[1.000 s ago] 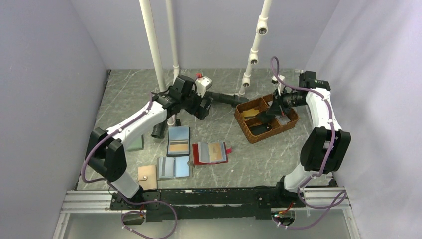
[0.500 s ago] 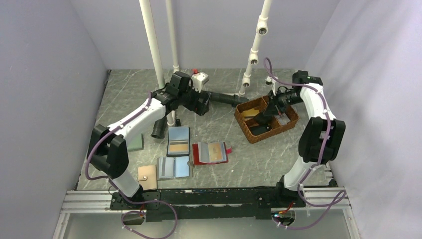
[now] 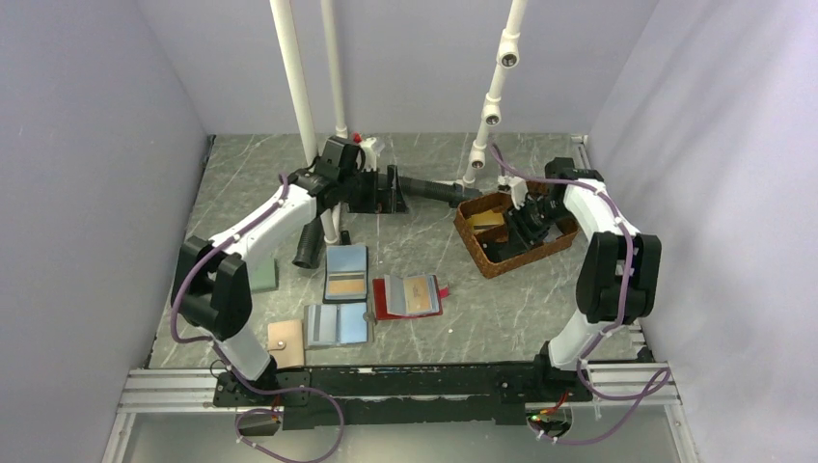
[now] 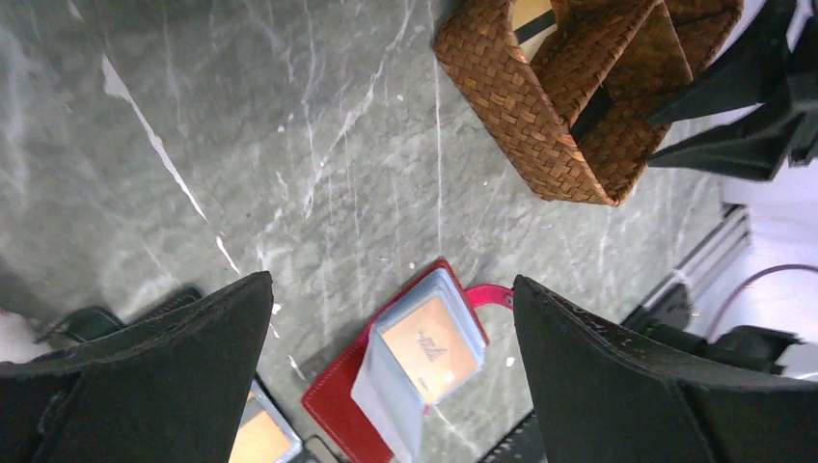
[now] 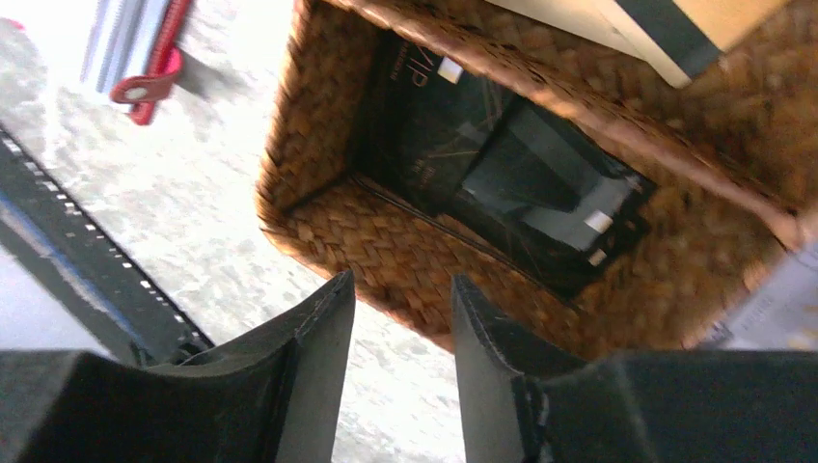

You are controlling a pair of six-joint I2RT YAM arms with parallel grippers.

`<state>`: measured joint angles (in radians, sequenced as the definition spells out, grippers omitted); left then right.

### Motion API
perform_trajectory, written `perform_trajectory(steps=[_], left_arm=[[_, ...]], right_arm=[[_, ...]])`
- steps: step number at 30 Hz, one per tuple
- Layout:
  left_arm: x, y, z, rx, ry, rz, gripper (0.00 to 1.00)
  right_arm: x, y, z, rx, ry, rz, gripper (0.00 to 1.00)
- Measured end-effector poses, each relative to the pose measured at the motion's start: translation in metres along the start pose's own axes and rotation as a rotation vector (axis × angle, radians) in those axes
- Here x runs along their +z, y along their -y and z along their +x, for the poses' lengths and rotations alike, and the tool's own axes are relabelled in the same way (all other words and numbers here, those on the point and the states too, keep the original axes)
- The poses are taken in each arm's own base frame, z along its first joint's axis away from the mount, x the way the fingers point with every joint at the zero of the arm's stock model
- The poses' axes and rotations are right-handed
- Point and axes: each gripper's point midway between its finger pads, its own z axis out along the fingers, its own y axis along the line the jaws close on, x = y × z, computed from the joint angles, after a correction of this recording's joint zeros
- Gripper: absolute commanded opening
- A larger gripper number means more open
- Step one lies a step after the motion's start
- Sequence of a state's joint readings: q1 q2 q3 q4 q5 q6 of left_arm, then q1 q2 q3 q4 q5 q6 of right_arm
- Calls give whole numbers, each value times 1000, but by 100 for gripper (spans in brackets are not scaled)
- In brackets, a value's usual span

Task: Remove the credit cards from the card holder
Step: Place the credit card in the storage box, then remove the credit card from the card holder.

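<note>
Nearest the arms, at about 7 o'clock on the worktop [image 3: 482, 318], lie a pale blue bifold [image 3: 338, 325] and, just beyond it, a dark-framed blue wallet [image 3: 345, 273]. Beside them, close to centre, the red card holder [image 3: 386, 301] lies spread open with a tan-orange card [image 3: 421, 294] still in its clear pocket, so the task is not finished.

Farther out, at 2 o'clock, sits the woven basket [image 3: 487, 258]. The right claw [image 3: 529, 220] hangs over it. A second ago its fingers were pressed together; now they stand a little apart with nothing between them. That suggests a card has just been dropped. In the compartment below lie a black card [image 5: 434, 125] and a grey card [image 5: 540, 183], overlapping. The next compartment holds a tan card with a dark stripe [image 5: 675, 29].

Farthest, toward 12 o'clock, the left claw [image 3: 381, 190] has turned on its wrist. It hovers spread wide and empty, above the card holder in its own view.
</note>
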<state>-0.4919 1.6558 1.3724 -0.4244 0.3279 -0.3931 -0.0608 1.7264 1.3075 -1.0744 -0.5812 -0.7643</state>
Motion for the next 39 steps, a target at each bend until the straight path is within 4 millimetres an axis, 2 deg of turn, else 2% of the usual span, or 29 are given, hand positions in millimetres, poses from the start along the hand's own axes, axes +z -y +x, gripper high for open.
perform_trajectory(steps=[3,8,10,12,16,20,22,26,29,32,35,39], left_arm=[[7,-8,9,-125,-59,5,91],[6,-15,39,-212,-130,-11,93],[-5,-15,49,-213,-136,-21,96],[-19,-9,49,-199,-106,-17,99],[-52,5,41,-167,13,32,99],[-69,11,52,-175,44,71,96],[-70,10,64,-186,30,84,99],[-71,8,83,-213,-13,94,100],[-72,10,85,-207,-23,97,99],[-70,19,93,-186,-48,111,99],[-64,39,101,-146,-90,128,92],[-44,63,108,-98,-152,139,78]], right_arm=[[-10,5,3,2,5,83,57],[-36,-1,-13,-45,91,186,70],[-44,-9,-18,-68,120,200,73],[-50,-19,-24,-93,152,194,75],[-51,-38,-29,-117,186,134,78],[-50,-54,-24,-137,178,73,80],[-54,-63,-24,-174,186,64,80],[-64,-82,-27,-239,233,49,80],[-61,-98,-23,-267,254,14,80],[-53,-111,-14,-265,256,-26,79],[-48,-119,-10,-245,264,-63,79],[-40,-128,-11,-217,283,-115,77]])
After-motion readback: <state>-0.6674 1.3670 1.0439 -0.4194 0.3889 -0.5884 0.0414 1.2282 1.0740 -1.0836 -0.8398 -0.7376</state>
